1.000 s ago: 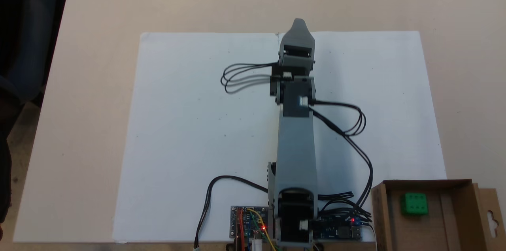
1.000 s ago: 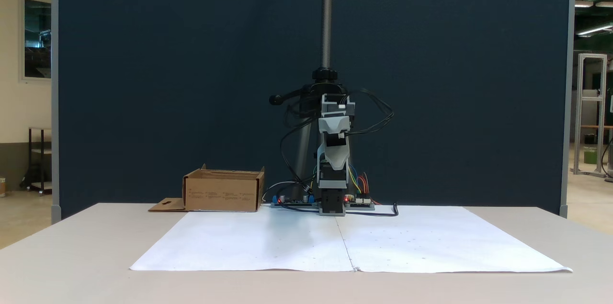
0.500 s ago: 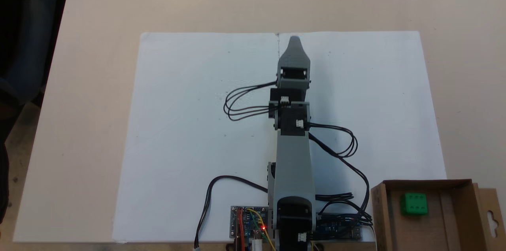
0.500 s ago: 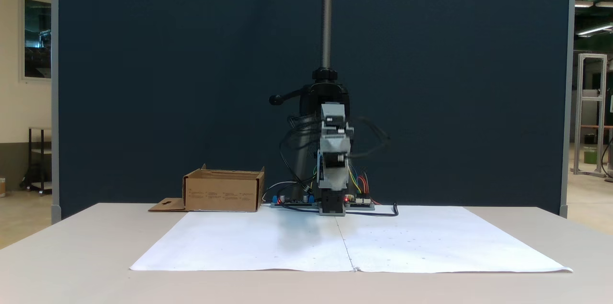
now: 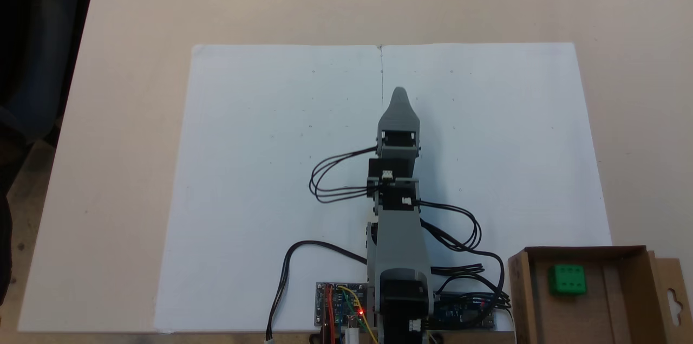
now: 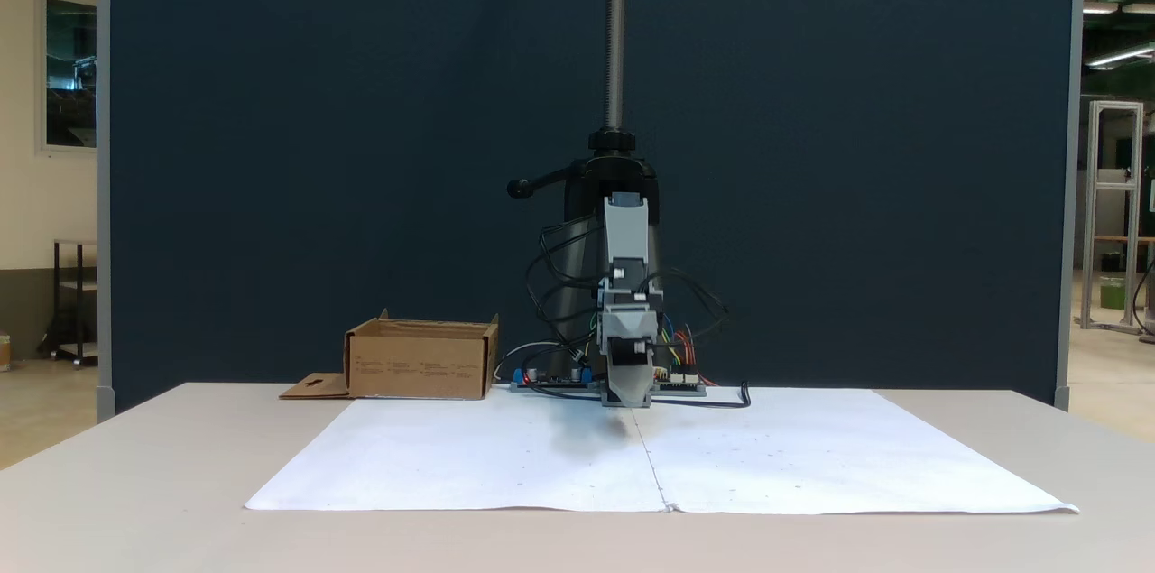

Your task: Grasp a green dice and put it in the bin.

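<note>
Going left to right across the top-down fixed view, the white paper sheet point(image 5: 260, 170) is covering the middle of the table point(image 5: 130, 2), bare of any dice. At centre frame the arm is reaching up the picture, its pincer point(image 5: 399, 96) hanging over the paper; the jaws are lining up one behind the other, so I cannot tell whether they are apart or together, and nothing green is showing at the tip. In the lower right corner the green dice point(image 5: 567, 279) is lying inside the bin point(image 5: 521, 300).

Judging by that, the placing step is looking done. The next move calls for little more than folding the arm back to rest.
</note>
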